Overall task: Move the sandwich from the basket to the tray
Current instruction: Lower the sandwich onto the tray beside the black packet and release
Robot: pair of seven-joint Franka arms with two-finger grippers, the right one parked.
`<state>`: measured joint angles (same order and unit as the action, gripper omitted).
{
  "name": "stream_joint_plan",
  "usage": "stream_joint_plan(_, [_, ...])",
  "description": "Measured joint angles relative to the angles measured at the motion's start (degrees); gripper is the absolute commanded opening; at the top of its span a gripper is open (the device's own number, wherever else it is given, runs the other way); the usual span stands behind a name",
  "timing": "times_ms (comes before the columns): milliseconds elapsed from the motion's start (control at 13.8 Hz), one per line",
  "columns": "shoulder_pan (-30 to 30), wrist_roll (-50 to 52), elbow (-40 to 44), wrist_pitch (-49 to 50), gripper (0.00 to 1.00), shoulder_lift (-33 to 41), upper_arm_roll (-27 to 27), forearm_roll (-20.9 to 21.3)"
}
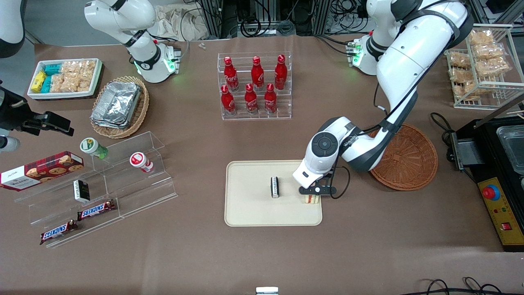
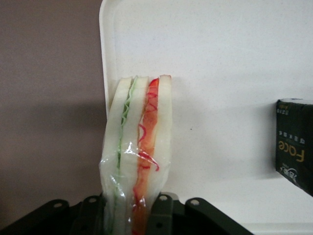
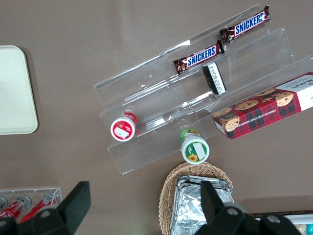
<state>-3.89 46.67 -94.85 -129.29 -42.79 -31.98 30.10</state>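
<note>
The gripper (image 1: 314,196) hangs low over the tray (image 1: 249,213), near the edge closest to the basket (image 1: 413,164). Its jaws pinch the wrapped sandwich (image 2: 139,152) by one end, layers upright, probably so it can stand just inside the rim, beside the small dark box (image 1: 274,187).

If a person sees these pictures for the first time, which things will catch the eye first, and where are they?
First, the hand of the white working arm, shut on a plastic-wrapped triangular sandwich with red and green filling, at the edge of the cream rectangular tray. A small black box stands on the same tray beside it. Next, six red bottles in a clear rack, farther from the front camera, and the round reddish-brown wicker basket, beside the tray.
</note>
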Motion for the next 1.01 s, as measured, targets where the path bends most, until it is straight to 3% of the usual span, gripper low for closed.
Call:
stream_joint_plan(507, [0.0,7.06,0.45,-0.58,1.0,0.19,-0.2,0.33])
stream_joint_plan(797, [-0.02,8.89,0.86,4.48,1.0,7.18,-0.77,0.26])
stream_joint_plan(1014, [0.0,6.7,0.88,8.71,1.0,13.97,-0.88,-5.48])
